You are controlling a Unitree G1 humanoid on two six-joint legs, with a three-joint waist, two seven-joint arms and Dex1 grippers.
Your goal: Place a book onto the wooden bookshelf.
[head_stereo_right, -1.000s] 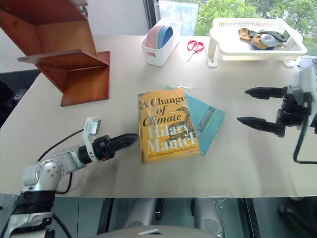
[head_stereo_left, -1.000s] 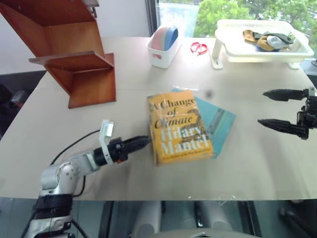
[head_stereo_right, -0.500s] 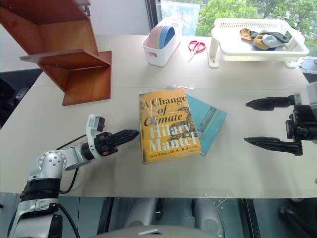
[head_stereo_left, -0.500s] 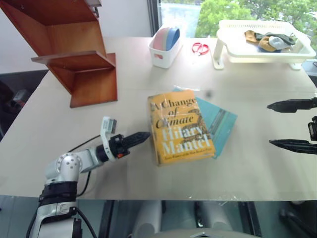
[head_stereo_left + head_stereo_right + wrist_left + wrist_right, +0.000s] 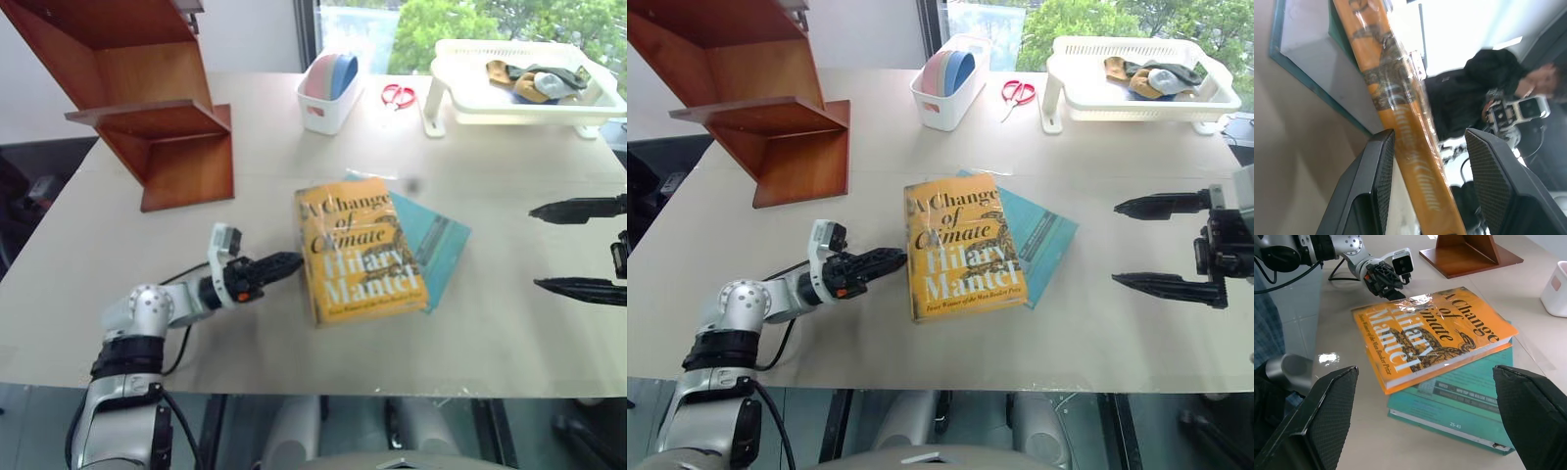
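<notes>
A thick yellow-orange book (image 5: 963, 247), titled "A Change of Climate", lies flat at the middle of a pale table (image 5: 872, 176), resting on a teal book (image 5: 1043, 240). The left gripper (image 5: 884, 260) lies low on the table, its black fingers parted around the book's spine edge without clamping it. The right gripper (image 5: 1132, 243) hovers well apart on the other side, fingers spread wide and empty. A reddish-brown wooden bookshelf (image 5: 764, 98) stands at the table's far left corner.
</notes>
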